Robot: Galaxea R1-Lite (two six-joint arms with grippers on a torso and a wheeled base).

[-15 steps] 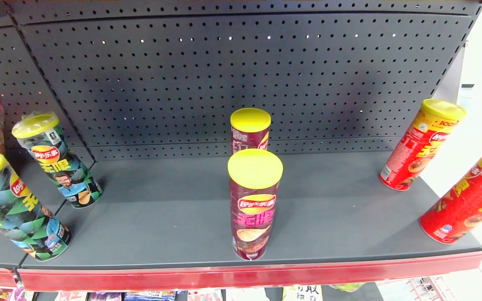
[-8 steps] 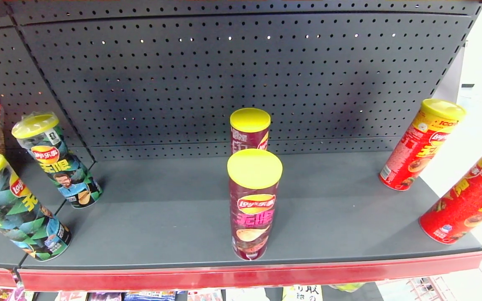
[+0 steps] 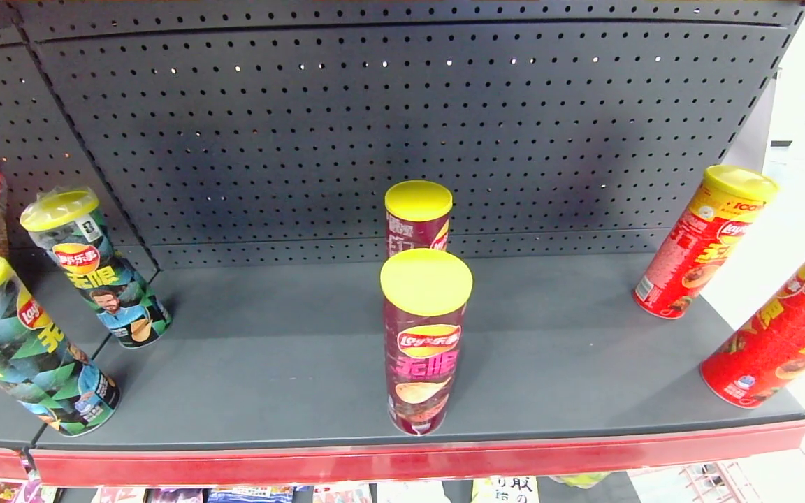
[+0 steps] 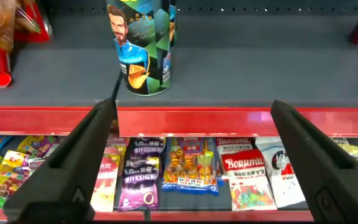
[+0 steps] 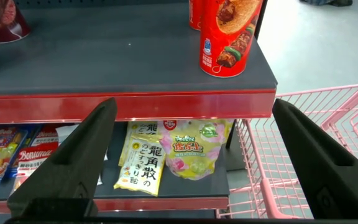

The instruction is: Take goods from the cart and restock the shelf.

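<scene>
Shelf (image 3: 291, 363) carries standing chip cans (image 3: 425, 342) in head view. Right wrist view adds pink cart (image 5: 328, 155) beside shelf; left wrist view adds candy bags (image 4: 185, 168) below. Left gripper (image 4: 191, 104) and right gripper (image 5: 194, 101) gape wide, empty.

The dark grey metal shelf (image 3: 291, 370) with a red front strip carries upright cardboard chip tubes with yellow lids. A maroon tube (image 3: 423, 349) stands at centre front with a second maroon tube (image 3: 417, 216) behind it. Two red tubes (image 3: 703, 244) stand near the right end and two green-and-blue patterned tubes (image 3: 98, 272) at the left.
</scene>
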